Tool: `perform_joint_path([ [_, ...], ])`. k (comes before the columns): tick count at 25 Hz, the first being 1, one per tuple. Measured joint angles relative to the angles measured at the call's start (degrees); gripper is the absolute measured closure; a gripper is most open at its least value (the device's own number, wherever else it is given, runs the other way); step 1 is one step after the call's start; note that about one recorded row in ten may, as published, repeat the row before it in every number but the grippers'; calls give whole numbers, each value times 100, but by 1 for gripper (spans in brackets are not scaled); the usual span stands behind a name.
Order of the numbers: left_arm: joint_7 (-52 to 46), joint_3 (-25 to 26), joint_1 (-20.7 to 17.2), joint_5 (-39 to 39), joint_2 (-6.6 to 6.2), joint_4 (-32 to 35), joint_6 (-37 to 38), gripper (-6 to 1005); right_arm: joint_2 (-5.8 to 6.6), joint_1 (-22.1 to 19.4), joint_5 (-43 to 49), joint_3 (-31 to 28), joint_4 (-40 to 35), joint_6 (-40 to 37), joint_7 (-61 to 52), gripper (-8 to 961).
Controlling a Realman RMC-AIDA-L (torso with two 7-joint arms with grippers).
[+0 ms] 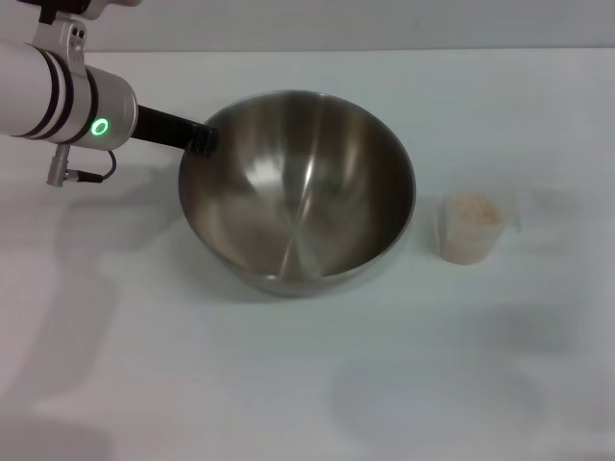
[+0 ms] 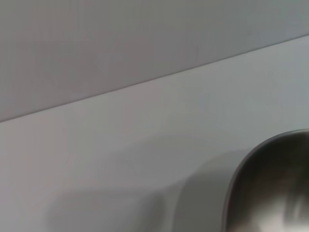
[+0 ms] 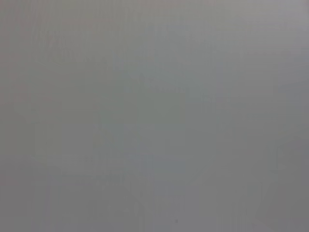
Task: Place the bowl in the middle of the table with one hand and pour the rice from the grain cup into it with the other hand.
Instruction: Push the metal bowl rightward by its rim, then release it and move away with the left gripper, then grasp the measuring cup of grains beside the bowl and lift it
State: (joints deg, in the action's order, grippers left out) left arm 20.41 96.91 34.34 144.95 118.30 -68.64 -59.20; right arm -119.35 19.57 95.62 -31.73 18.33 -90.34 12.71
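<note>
The large steel bowl (image 1: 298,192) sits near the middle of the white table (image 1: 288,384). My left gripper (image 1: 202,139) reaches in from the upper left, and its dark fingers are clamped on the bowl's left rim. The left wrist view shows only a curved part of the bowl (image 2: 270,188), bare table and the grey wall behind. The small clear grain cup (image 1: 471,229) stands upright just right of the bowl, apart from it, with pale rice (image 1: 475,208) inside. My right gripper is out of view; the right wrist view shows only a plain grey surface.
The left arm's white forearm (image 1: 48,91) with a green light crosses the table's upper left corner. The table's far edge (image 2: 145,82) meets a grey wall behind.
</note>
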Motion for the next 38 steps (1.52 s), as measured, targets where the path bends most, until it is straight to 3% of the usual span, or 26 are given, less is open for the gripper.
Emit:
perform_joint_path([
  [5,2,-34,-29,4,0,0,85,854,-1,-25,0,0,9,-12,14,453],
  [16,130,-54,-196,-3,10,-117,575,389,-1,-26,0,6,12,-25,34,452],
  [21,263,-14,-396,-47,25,-362,984,299,-1,-41,0,9,12,-35,36,453],
  [26,243,-339,-1119,-100,28,-986,2422,210,-1,-43,0,9,21,-37,38,453],
  [28,262,-755,-1576,-162,23,-1132,3692,185,-1,-35,0,9,20,-37,38,453],
  [31,264,-1193,-1952,-188,21,-1115,4992,162,-1,-18,0,9,14,-37,38,453],
  [34,254,-1466,-2143,-188,15,-968,5909,155,-1,3,0,9,10,-21,39,454],
  [38,209,-1505,-2066,-199,18,-669,6196,155,-1,43,0,8,-8,16,33,454],
])
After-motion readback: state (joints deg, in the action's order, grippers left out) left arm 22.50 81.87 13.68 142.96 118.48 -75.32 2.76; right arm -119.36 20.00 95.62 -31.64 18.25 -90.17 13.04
